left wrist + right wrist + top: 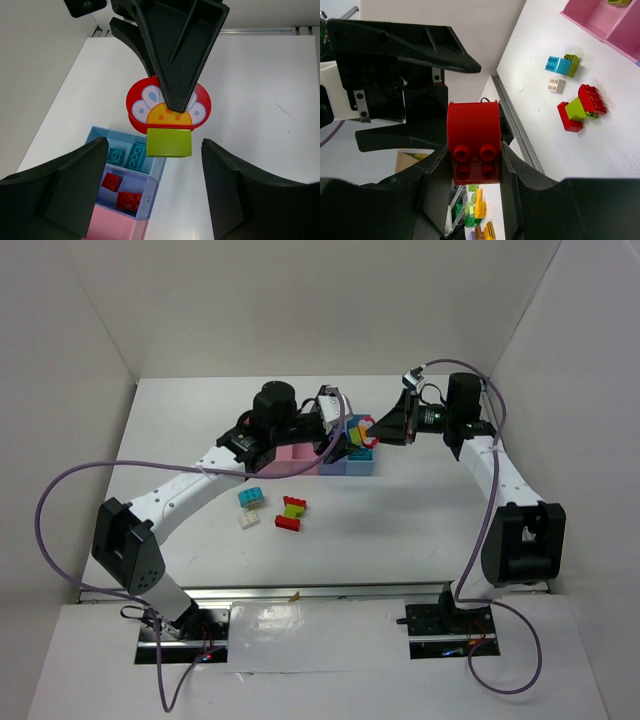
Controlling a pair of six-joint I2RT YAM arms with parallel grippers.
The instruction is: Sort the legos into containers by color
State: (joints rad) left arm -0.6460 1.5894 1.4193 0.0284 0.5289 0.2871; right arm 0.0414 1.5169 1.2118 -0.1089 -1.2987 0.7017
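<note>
My right gripper (472, 150) is shut on a red rounded brick (472, 142). In the left wrist view that brick (150, 102) shows a flower print, with a yellow-green brick (169, 142) stuck to it. It hangs above the light blue end of the containers (300, 458). My left gripper (154, 146) is open and empty, facing the held piece over the bins. The light blue bin (97, 135) holds two teal bricks (129, 154). The darker blue bin (150, 192) holds two red bricks (125, 197). In the top view the grippers meet, left (340, 440) and right (378, 430).
Loose on the table in front of the bins are a teal and green brick (251, 497), a whitish brick (248, 521) and a red and green cluster (293, 513). The pink bins (600, 20) show in the right wrist view. White walls enclose the table.
</note>
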